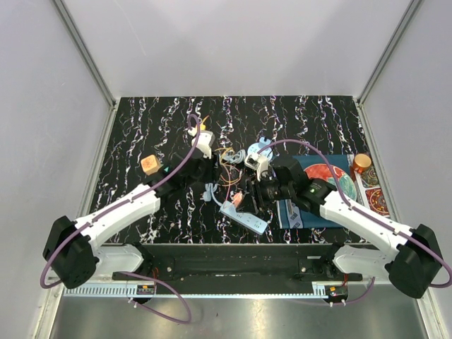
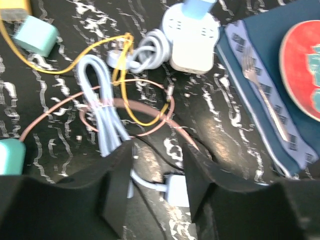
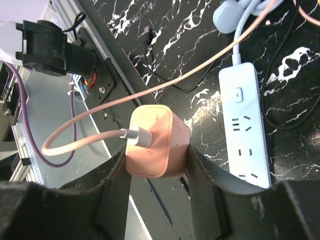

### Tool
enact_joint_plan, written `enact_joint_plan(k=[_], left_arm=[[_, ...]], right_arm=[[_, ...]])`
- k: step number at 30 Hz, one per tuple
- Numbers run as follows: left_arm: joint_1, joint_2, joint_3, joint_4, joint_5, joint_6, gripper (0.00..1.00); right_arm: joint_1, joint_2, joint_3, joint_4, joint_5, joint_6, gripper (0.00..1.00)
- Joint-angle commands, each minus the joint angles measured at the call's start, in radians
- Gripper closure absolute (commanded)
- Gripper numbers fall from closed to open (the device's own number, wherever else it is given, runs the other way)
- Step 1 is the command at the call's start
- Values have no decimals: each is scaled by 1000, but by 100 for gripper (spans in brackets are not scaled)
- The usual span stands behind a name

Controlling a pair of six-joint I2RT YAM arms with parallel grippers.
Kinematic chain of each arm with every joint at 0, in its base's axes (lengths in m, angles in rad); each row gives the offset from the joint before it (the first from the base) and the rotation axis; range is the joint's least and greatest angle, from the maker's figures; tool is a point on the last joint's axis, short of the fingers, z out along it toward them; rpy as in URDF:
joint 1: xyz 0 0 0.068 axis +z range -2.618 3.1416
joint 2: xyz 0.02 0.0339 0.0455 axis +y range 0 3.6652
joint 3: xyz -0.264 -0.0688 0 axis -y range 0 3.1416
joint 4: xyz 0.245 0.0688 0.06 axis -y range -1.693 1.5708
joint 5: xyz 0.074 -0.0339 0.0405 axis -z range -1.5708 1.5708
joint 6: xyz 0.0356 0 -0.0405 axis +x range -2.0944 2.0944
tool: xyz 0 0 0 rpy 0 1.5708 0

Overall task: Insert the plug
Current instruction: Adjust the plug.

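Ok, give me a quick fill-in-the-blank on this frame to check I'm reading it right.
The right gripper clamps a ____ charger in its jaws.
A metal ____ lies on the blue mat.
The power strip lies on the black marbled ____.
Missing words: pink; fork; table.

The white-shelled left arm (image 1: pixel 120 212) reaches forward and inward from its base. Its black two-finger left gripper (image 2: pixel 160 150) is tipped down well above the table, with the padded fingers (image 2: pixel 117 190) standing apart. The white right arm (image 1: pixel 360 219) angles inward toward it. Its black right gripper (image 3: pixel 157 155) is clamped on both flanks of a pink cube-shaped charger plug (image 3: pixel 155 142), held above the table.
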State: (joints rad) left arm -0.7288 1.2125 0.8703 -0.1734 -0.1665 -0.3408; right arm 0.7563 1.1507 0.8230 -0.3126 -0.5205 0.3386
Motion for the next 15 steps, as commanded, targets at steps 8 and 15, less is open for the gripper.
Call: enact_joint_plan(k=[8, 15], left_arm=[[-3, -313, -178, 170, 332, 34, 30], [-1, -360, -220, 230, 637, 114, 28]], right_arm=[[-2, -78, -42, 220, 16, 19, 100], [-3, -101, -48, 287, -82, -38, 100]])
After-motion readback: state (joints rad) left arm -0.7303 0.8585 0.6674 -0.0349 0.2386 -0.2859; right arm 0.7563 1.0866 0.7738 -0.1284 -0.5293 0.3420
